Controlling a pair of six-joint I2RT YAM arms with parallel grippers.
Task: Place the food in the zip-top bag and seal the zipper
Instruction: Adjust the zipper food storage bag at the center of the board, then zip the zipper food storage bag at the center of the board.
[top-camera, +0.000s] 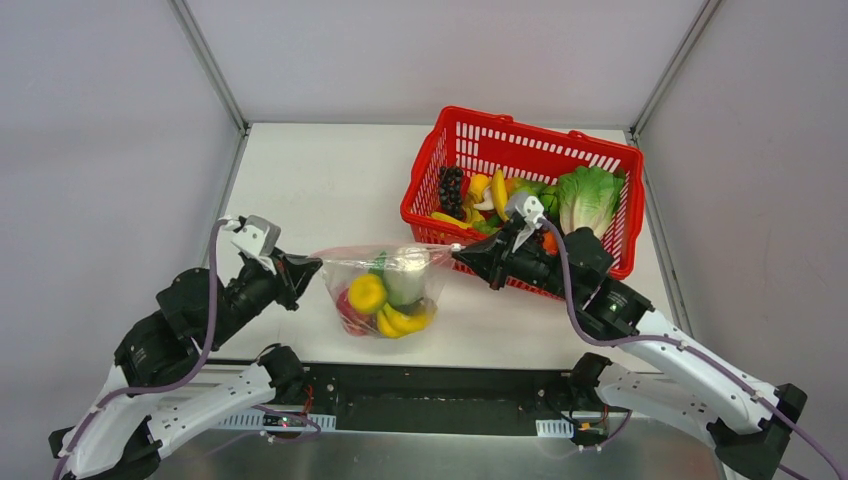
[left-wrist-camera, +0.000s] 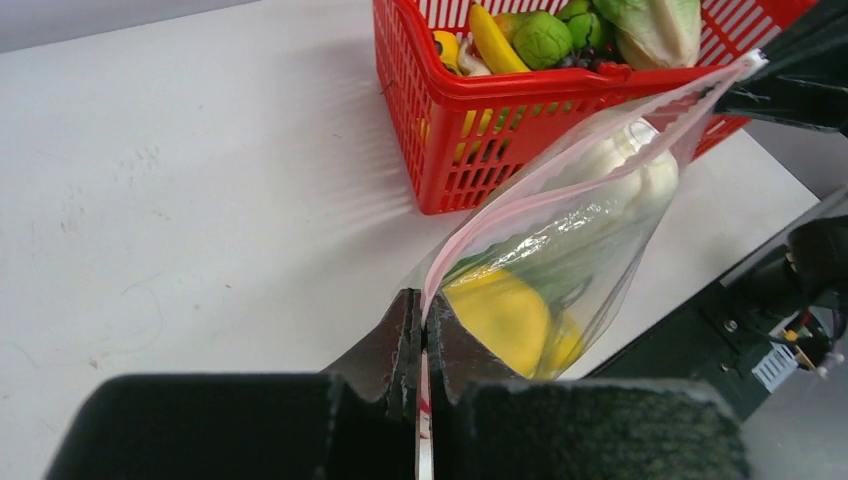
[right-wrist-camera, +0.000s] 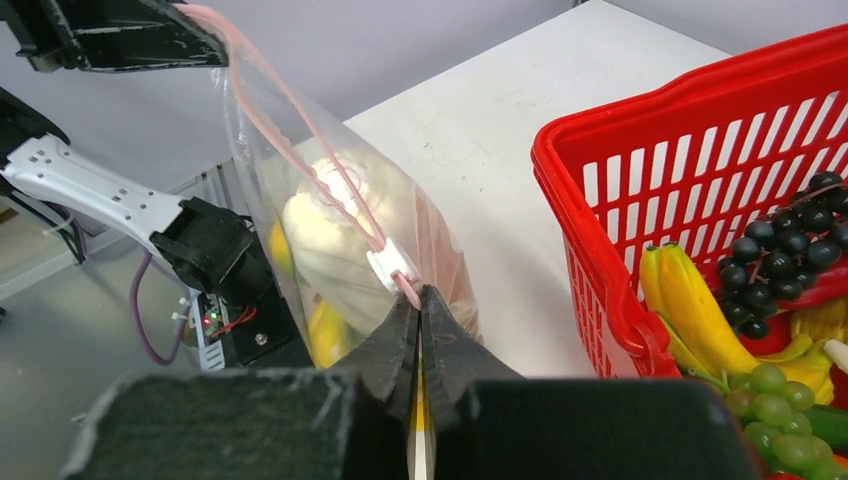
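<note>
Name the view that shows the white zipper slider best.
Right wrist: the white slider sits large and sharp on the pink zipper, just ahead of the right gripper. Left wrist shows only a small white tip at the zip-top bag's far corner. Top view: too small to tell.

The right tool (right-wrist-camera: 420, 300) pinches the zipper (right-wrist-camera: 290, 115) just behind its white slider (right-wrist-camera: 392, 265). The bag (right-wrist-camera: 250, 170), stretched up to the left tool (right-wrist-camera: 150, 35), holds white and yellow food (right-wrist-camera: 330, 230). Beside it, a red basket (right-wrist-camera: 640, 130) carries bananas (right-wrist-camera: 690, 310) and grapes (right-wrist-camera: 790, 250).
</note>
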